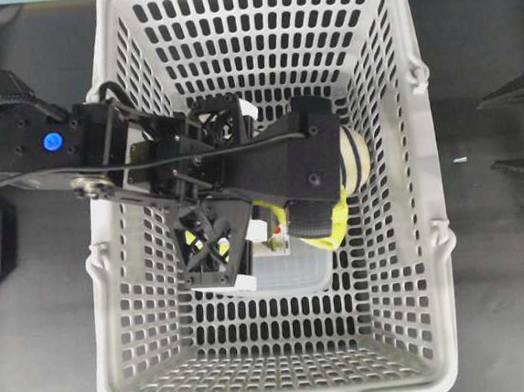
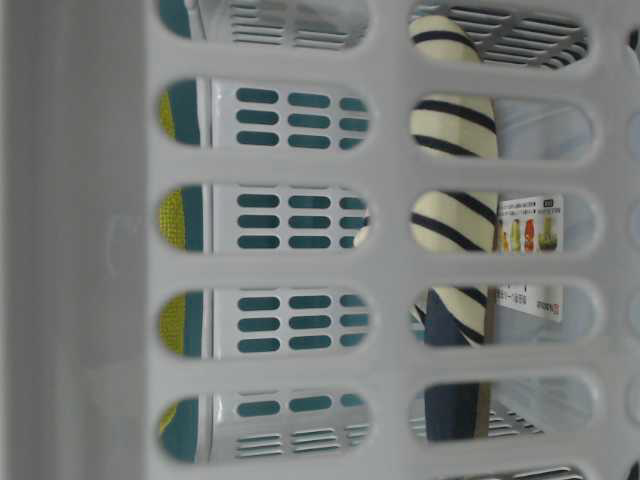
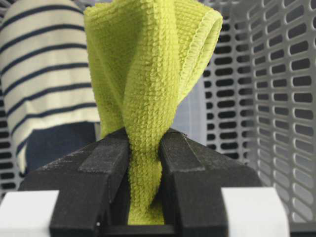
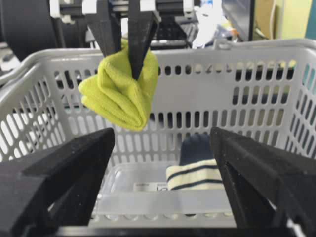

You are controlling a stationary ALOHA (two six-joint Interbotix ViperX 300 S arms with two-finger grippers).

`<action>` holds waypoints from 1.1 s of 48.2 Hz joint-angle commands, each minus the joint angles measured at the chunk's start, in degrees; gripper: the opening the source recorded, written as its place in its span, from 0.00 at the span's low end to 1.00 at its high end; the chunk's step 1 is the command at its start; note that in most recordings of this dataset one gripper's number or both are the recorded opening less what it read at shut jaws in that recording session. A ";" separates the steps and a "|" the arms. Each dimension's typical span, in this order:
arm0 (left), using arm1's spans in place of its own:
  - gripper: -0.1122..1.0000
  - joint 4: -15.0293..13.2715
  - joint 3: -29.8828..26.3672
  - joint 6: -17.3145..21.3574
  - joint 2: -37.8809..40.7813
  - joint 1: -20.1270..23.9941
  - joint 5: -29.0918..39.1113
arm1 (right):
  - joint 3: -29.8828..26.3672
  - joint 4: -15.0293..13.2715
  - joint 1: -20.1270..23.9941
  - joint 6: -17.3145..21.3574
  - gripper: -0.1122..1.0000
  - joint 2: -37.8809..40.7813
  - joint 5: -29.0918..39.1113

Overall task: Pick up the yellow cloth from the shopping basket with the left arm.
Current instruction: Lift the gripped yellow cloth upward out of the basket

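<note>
Left gripper pinching the yellow cloth above the shopping basket.
I am seeing the cloth hanging bunched between its fingers, clear of the striped slipper; my right gripper is waiting with jaws spread wide.

Even, diffuse lighting throughout, with no hard shadows or glare; the overhead view is sharp, its shopping basket walls splayed by wide-angle perspective. Table-level view: nearest lattice soft and pale, out of focus. Wrist views: the yellow cloth is crisp.
</note>
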 commanded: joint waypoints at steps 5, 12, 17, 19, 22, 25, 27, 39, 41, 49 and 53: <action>0.21 0.18 -0.53 -0.09 -2.02 0.00 -0.26 | -0.44 0.18 -0.09 0.09 0.78 0.35 -0.62; 0.21 0.18 -0.53 -0.09 -2.02 0.00 -0.26 | -0.35 0.18 -0.09 0.00 0.78 0.35 -0.53; 0.21 0.18 -0.53 -0.09 -2.02 0.00 -0.18 | -0.35 0.18 -0.09 0.00 0.78 0.44 -0.53; 0.21 0.18 -0.53 -0.09 -2.02 0.00 -0.18 | -0.35 0.18 -0.09 0.00 0.78 0.35 -0.62; 0.21 0.18 -0.53 -0.09 -2.02 0.00 -0.26 | -0.35 0.18 -0.09 0.00 0.78 0.35 -0.62; 0.21 0.18 -0.53 -0.09 -1.93 0.00 -0.26 | -0.35 0.18 -0.09 0.00 0.78 0.44 -0.53; 0.21 0.18 -0.53 -0.09 -2.02 0.00 -0.26 | -0.26 0.18 -0.09 0.00 0.78 0.35 -0.62; 0.21 0.18 0.00 -0.09 -1.93 0.09 -0.26 | -0.35 0.09 -0.09 0.00 0.78 0.18 -0.53; 0.21 0.18 0.09 -0.09 -2.02 0.09 -0.26 | -0.26 0.18 -0.09 0.00 0.78 0.18 -0.62; 0.21 0.18 0.18 -0.09 -2.02 0.09 -0.26 | -0.35 0.18 -0.18 0.00 0.78 0.18 -0.53; 0.21 0.18 0.18 -0.09 -2.02 0.09 -0.35 | -0.26 0.09 -0.18 0.00 0.78 0.18 -0.53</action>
